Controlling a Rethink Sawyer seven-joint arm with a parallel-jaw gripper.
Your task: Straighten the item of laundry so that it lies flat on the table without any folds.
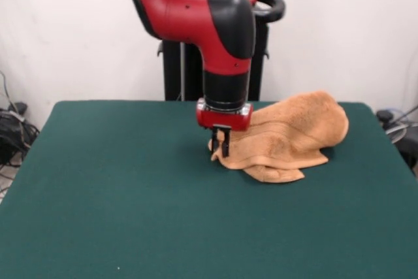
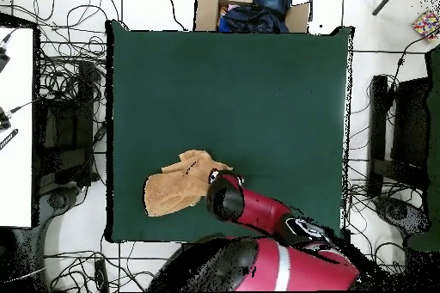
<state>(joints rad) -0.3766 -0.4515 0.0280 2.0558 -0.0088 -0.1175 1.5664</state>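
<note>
The orange-tan towel point(image 1: 294, 132) lies crumpled in a heap with several folds on the green table point(image 1: 130, 194), at the far right near the robot's side. In the overhead view the towel point(image 2: 174, 186) sits near the table's point(image 2: 258, 92) lower left edge. My gripper point(image 1: 221, 149) points straight down at the towel's left end, its two fingers close together on the towel's edge, low over the table. In the overhead view the red arm point(image 2: 249, 208) covers the gripper.
A cardboard box point(image 2: 206, 8) with dark blue clothes stands past the table's far edge. Cables lie on the floor round the table. The black pedestal point(image 1: 176, 70) stands behind the towel.
</note>
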